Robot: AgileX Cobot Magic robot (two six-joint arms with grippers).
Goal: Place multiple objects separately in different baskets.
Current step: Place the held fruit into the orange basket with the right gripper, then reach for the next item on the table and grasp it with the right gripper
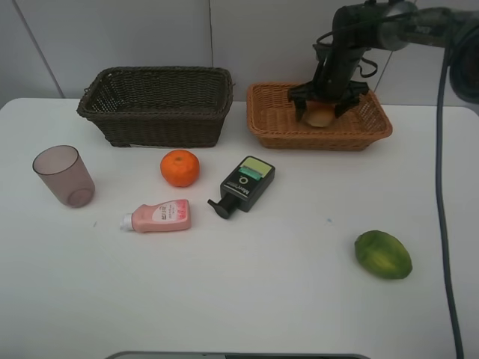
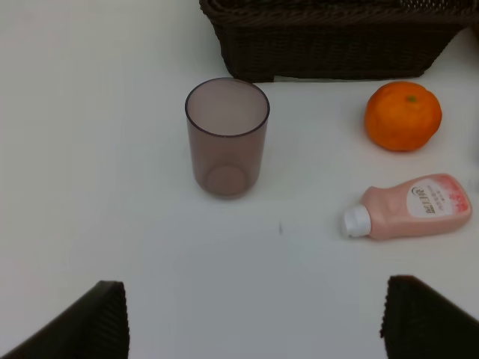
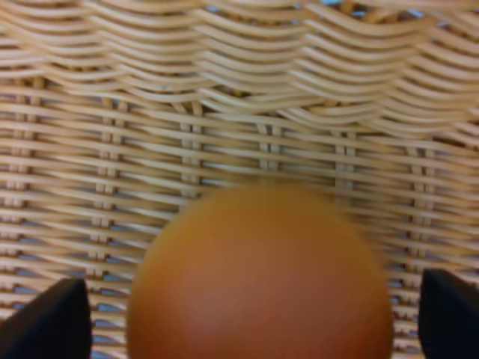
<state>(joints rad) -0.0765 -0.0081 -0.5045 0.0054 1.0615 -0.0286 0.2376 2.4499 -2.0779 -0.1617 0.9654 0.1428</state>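
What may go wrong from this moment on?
The peach sits in the tan basket between the open jaws of the right gripper; a crooked retreat may knock it. The orange and the green fruit lie loose on the table and may roll when gripped.

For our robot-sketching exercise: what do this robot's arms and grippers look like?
The right arm is dark grey and tubular, with black cables looped at its wrist and a grey cable hanging beside it. The right gripper and left gripper have black, blocky fingers. No markings show.
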